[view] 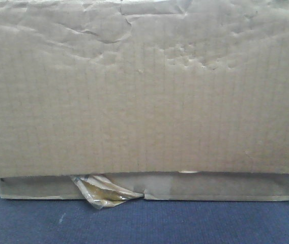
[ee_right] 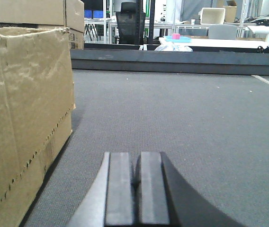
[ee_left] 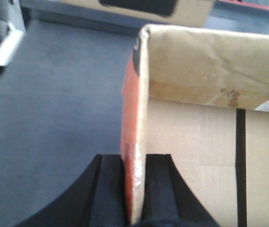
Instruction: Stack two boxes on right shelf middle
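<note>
Currently: wrinkled, dented corrugated large box [view: 144, 86] sits atop the flat box [view: 226, 187] with torn yellowish tape [view: 104, 192], on blue carpet [view: 185, 223]. Left gripper [ee_left: 134, 163] pinches an orange-faced cardboard flap [ee_left: 143, 94]; right gripper [ee_right: 135, 163] closed, empty.

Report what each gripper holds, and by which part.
The left gripper pinches the near edge of an upright panel of the brown cardboard box with an orange-red outer face. The right gripper is shut on nothing.
</note>
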### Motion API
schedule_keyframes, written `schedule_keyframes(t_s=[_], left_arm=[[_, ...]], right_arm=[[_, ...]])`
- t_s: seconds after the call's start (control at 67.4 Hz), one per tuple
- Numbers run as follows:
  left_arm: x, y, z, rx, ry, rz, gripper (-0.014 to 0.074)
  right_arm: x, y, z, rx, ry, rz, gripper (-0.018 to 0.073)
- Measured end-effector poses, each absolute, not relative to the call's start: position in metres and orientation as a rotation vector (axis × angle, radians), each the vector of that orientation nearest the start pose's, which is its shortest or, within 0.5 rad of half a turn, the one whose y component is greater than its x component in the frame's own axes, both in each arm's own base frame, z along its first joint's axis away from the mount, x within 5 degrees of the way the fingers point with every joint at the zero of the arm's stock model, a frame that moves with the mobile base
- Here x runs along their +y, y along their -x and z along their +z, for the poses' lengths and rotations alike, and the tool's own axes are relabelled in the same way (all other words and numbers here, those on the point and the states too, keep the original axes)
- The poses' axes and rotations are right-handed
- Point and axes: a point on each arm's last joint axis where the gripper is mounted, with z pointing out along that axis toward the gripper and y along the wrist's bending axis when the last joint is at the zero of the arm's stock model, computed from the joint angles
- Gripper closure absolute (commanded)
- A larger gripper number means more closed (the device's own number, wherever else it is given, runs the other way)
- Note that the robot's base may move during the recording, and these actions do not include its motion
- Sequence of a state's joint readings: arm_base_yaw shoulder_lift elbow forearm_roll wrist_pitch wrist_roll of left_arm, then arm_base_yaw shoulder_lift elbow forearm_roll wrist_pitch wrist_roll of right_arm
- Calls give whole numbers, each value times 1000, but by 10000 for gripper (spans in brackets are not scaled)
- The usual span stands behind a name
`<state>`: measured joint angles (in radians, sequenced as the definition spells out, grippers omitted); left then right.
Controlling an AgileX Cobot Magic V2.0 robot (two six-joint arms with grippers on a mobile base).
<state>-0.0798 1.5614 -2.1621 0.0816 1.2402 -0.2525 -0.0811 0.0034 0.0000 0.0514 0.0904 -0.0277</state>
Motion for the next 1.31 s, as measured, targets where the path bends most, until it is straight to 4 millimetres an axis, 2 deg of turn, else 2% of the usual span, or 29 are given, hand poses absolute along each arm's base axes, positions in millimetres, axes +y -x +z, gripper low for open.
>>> schedule_keyframes(t_s=[0.089,0.267,0.416,0.534,0.727,1.024,1.306], left_arm=[[-50,-290,533,2115,159,-116,708],[-104,-282,532,2098,100,-149,708],[-144,-288,516,2142,44,-186,708],[-165,-300,494,2207,18,-186,708],[-175,-313,461,2309,33,-140,708],[-183,-316,419,2458,48,-126,708],[-183,-317,381,2565,61,-42,708]], right_arm=[[-4,-57,205,1575,-79,-42,727],[-4,-57,205,1575,-79,-42,727],[-4,-57,205,1575,-79,-42,727],[-4,-57,205,1575,-79,-42,727],[-4,-57,205,1575,-79,-42,727],[-4,-57,205,1575,-79,-42,727],[-4,-57,205,1575,-79,-42,727]])
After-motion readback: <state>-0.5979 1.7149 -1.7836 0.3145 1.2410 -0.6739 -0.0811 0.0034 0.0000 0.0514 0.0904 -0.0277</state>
